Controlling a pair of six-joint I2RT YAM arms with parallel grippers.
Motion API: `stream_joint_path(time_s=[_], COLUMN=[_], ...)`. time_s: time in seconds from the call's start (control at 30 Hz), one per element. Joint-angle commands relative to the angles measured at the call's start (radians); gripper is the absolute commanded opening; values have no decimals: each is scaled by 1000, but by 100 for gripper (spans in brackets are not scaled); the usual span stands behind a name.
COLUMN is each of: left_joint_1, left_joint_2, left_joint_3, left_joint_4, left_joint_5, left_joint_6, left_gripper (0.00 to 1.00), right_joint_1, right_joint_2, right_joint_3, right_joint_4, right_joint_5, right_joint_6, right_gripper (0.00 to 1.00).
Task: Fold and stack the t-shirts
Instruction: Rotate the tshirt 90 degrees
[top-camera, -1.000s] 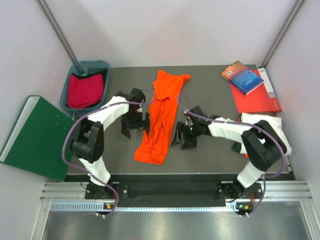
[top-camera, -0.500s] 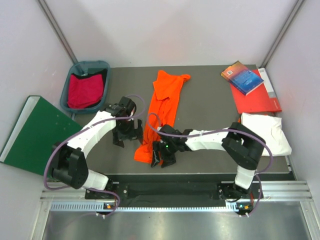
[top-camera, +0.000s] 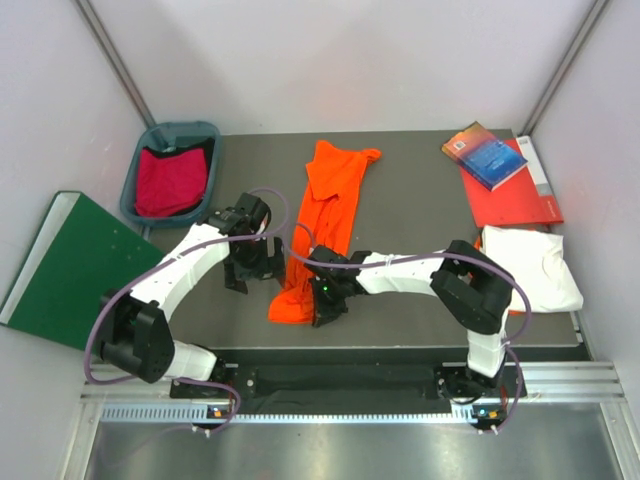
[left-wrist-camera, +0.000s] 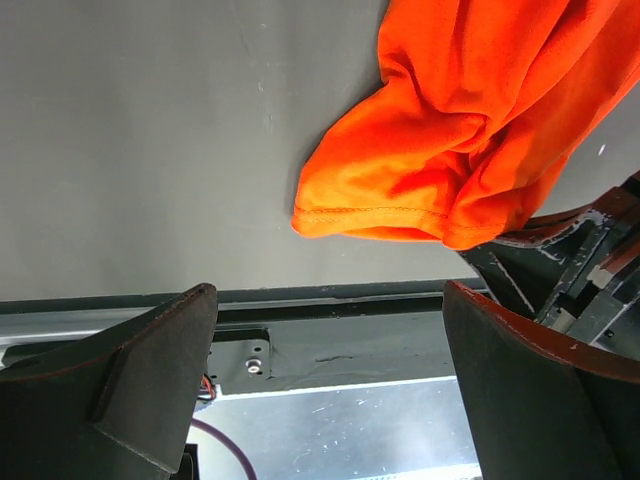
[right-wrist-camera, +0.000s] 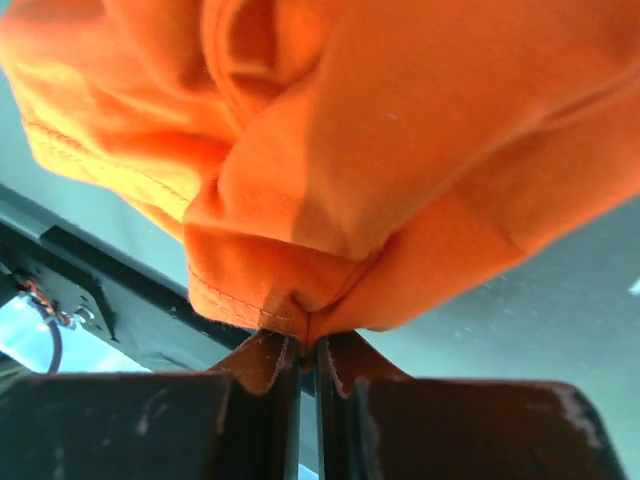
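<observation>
The right claw (right-wrist-camera: 300, 345) is pinching the orange t-shirt (top-camera: 325, 215) by its near hem, probably to fold it over; the left claw (left-wrist-camera: 328, 320) is hovering open beside it.

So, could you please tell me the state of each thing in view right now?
orange t-shirt: gathered into a long strip, near hem pinched.
right hand: shut on the orange t-shirt.
left hand: open, empty.
red t-shirt: crumpled in the bin.
white t-shirt: folded, lying flat.
blue book: closed, atop red book.
</observation>
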Motion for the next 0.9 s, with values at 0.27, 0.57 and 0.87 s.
stream_joint_path(time_s=[0.27,0.57,0.87], left_joint_1=[1,-19,-175], left_joint_2=[21,36,64], left_joint_3=[7,-25,-112], left_joint_4=[37,101,190], left_joint_5=[20,104,95], left_joint_6=[-4,-4,-102], left_gripper=[99,99,99], right_joint_1=[-43,-53,-54], right_joint_2=[-165,-234,-391], right_joint_3=[-240,-310,-274], right_joint_4=[-107,-156,-294], right_joint_5=[177,201,249], right_joint_6=[-30,-50,-73], right_gripper=[0,0,0])
